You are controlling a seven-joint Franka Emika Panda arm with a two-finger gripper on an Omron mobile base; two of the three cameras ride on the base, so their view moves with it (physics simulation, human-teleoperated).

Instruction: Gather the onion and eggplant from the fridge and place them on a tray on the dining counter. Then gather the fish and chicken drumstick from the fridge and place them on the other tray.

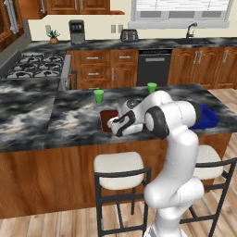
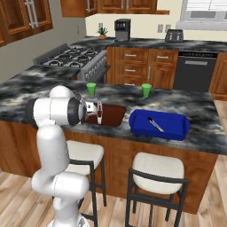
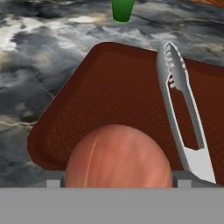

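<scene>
Onion (image 3: 118,158) near brown tray (image 3: 109,100) edge

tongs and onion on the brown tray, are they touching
Apart. The hand view shows a strip of bare brown tray between the onion and the metal tongs lying to its side.

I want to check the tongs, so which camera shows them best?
The hand view: the tongs lie large and unobstructed on the brown tray. The right base view shows them small; in the left base view the arm covers that spot.
</scene>
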